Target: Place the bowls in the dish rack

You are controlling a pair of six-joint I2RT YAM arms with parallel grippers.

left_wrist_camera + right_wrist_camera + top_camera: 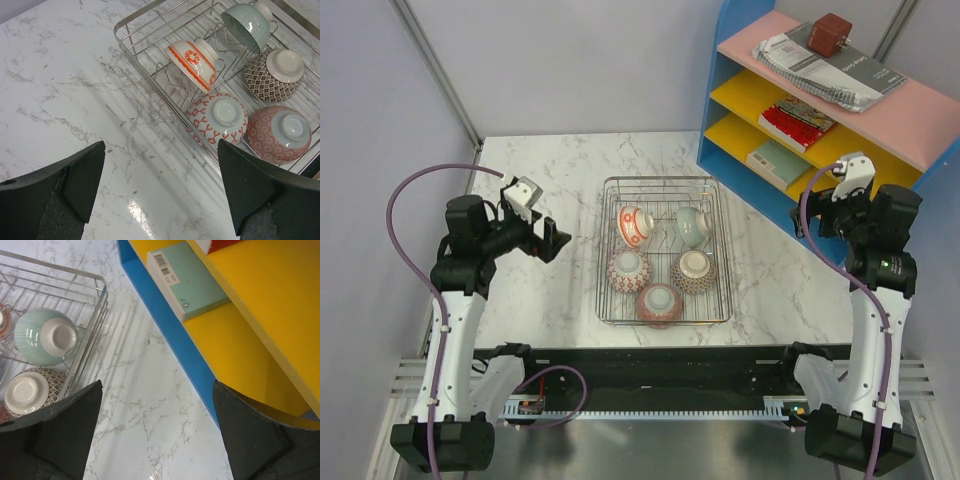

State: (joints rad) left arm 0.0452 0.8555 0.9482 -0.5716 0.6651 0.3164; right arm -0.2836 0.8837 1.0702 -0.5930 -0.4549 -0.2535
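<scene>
Marble table (pixel 550 300) bears dish rack (pixel 660 181), blue shelf (pixel 712 100) near.

No word, brand or number can be read anywhere. A white barcode label (pixel 162 262) is seen on the end of a pale teal book (pixel 192 282) lying on the lower yellow level of the blue shelf unit (pixel 165 325); its digits are too small to be made out. Print is visible on the spiral-bound booklet (pixel 830 65) on the pink top shelf, but it is blurred.
</scene>
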